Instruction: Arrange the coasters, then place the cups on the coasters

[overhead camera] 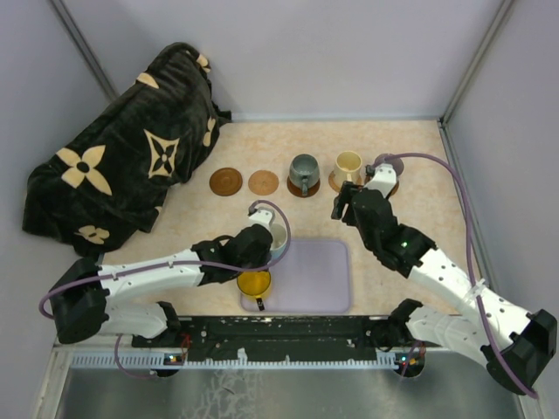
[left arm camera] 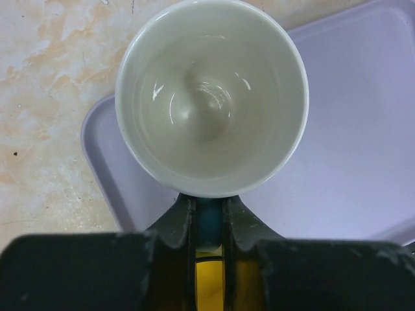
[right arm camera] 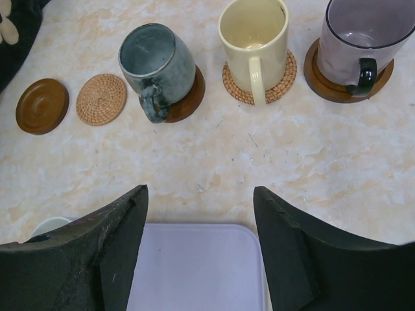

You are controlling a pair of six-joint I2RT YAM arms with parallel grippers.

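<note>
My left gripper (left arm camera: 211, 206) is shut on the blue handle of the white cup (left arm camera: 211, 97), which is over the left corner of the lavender tray (left arm camera: 363, 129). The yellow-orange cup (overhead camera: 254, 284) is just below that gripper at the tray's left edge. In a row at the back, a dark coaster (right arm camera: 42, 105) and a woven tan coaster (right arm camera: 101, 98) lie bare. The grey-green cup (right arm camera: 155, 61), cream cup (right arm camera: 254, 32) and purple cup (right arm camera: 363, 39) each stand on a coaster. My right gripper (right arm camera: 201, 201) hangs open and holds nothing, between the tray and that row.
A black blanket with tan flower patterns (overhead camera: 122, 166) is heaped at the back left. Walls close the table at the back and on both sides. The right arm (overhead camera: 410, 249) partly covers the purple cup in the top view.
</note>
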